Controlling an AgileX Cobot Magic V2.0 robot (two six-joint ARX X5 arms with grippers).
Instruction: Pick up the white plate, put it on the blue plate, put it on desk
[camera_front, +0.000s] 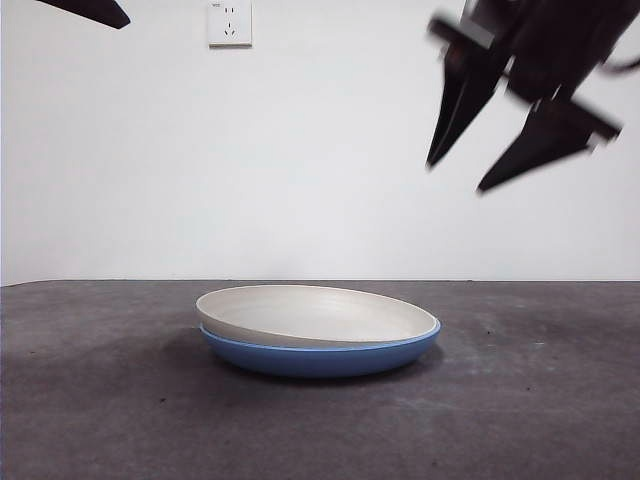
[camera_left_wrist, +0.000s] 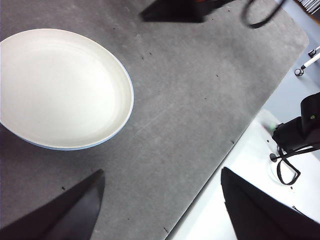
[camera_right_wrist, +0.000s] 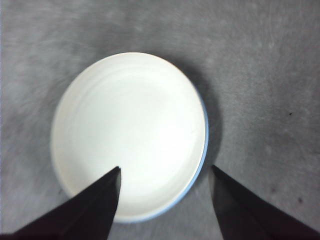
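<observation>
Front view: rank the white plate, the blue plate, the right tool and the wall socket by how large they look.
1-2. white plate and blue plate: stacked, alike in width, so no ranking.
3. right tool: high up, its jaws open; perhaps nearer the camera, so unsure.
4. wall socket: smallest.

Looking like a lab or robot test room: bare white wall (camera_front: 320, 180) filling the front view's background, a wall socket (camera_front: 229, 22) sitting at upper centre, a rough grey desk (camera_front: 100, 400) spreading below, black cables (camera_left_wrist: 286, 167) trailing over a white floor (camera_left_wrist: 235, 195) at lower right of the left wrist view.
</observation>
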